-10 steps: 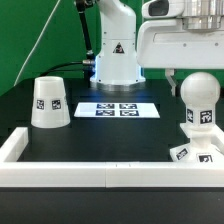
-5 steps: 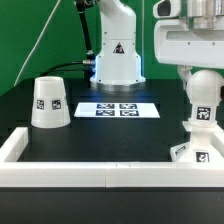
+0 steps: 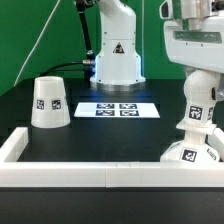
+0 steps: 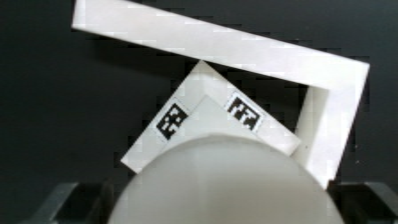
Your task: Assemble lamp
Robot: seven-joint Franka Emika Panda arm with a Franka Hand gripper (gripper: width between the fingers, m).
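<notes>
My gripper (image 3: 201, 82) is shut on the round head of the white bulb (image 3: 198, 108) at the exterior view's right. The bulb stands upright with its lower end on or in the white stepped base (image 3: 190, 154), which sits in the front right corner of the white frame. In the wrist view the bulb's head (image 4: 222, 180) fills the space between my dark fingers (image 4: 80, 203), and the tagged base (image 4: 199, 115) shows beyond it. The white tapered shade (image 3: 49, 103) stands mouth down at the exterior view's left, apart from the gripper.
The marker board (image 3: 119, 109) lies flat at the table's middle back. The white robot pedestal (image 3: 116, 60) stands behind it. A low white frame wall (image 3: 70, 176) runs along the front and sides; its corner shows in the wrist view (image 4: 329, 80).
My gripper has turned a lot with the bulb. The bulb sits on the base, which has turned a lot too.
</notes>
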